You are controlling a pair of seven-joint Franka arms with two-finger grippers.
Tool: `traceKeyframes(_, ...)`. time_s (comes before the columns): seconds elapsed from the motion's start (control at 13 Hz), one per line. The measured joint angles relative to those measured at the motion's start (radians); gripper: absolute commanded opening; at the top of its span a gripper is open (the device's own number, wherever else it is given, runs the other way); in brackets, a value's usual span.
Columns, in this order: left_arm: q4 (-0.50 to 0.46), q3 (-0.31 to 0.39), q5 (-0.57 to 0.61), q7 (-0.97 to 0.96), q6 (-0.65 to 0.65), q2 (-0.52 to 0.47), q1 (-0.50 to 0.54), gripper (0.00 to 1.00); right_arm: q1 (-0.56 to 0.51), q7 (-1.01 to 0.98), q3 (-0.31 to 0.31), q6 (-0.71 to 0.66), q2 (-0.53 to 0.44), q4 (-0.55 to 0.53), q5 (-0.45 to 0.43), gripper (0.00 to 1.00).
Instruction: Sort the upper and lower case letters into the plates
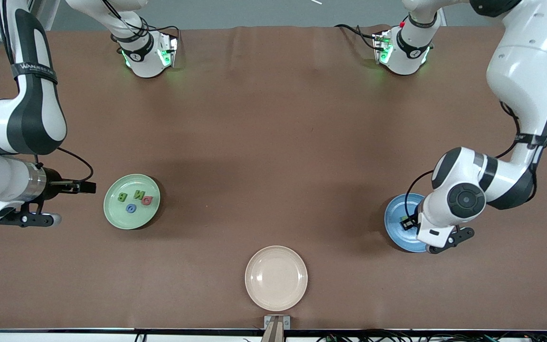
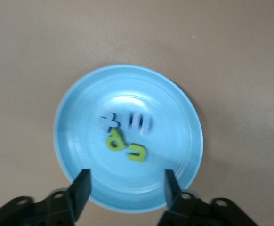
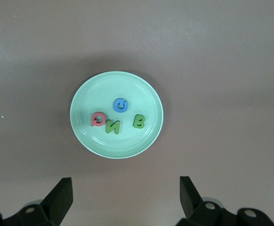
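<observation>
Front view: left arm hides most of the blue plate (image 1: 396, 219) at its end of the desk (image 1: 273, 142); left gripper (image 2: 126, 186) over it, fingers wide, empty. Left wrist view is blurry: four letters (image 2: 125, 136), two pale blue, two yellow-green. Green plate (image 3: 116, 114) toward right arm's end holds red, blue and two green letters; right gripper (image 3: 125, 195) up above, fingers wide. Beige plate (image 1: 276, 278) nearest camera.

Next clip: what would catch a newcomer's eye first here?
Two plates of bright letters: the green plate toward the right arm's end, the blue plate toward the left arm's end, under the open left gripper. The open right gripper waits beside the green plate; a bare cream plate lies nearest the camera.
</observation>
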Motion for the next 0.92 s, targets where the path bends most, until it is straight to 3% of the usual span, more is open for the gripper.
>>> traceKeyframes(0.38, 0.011, -0.014, -0.123, 0.229, -0.082, -0.252, 0.028, 1.00, -0.009, -0.067, -0.001, -0.003, -0.016, 0.013, 0.014, 1.00)
traceKeyframes(0.62, 0.047, -0.015, -0.176, 0.370, -0.193, -0.352, 0.032, 1.00, -0.023, -0.087, -0.002, -0.030, -0.072, 0.002, 0.030, 1.00)
traceKeyframes(0.92, 0.061, -0.014, -0.334, 0.580, -0.323, -0.500, 0.094, 1.00, -0.028, -0.087, -0.002, -0.037, -0.152, -0.055, 0.032, 1.00)
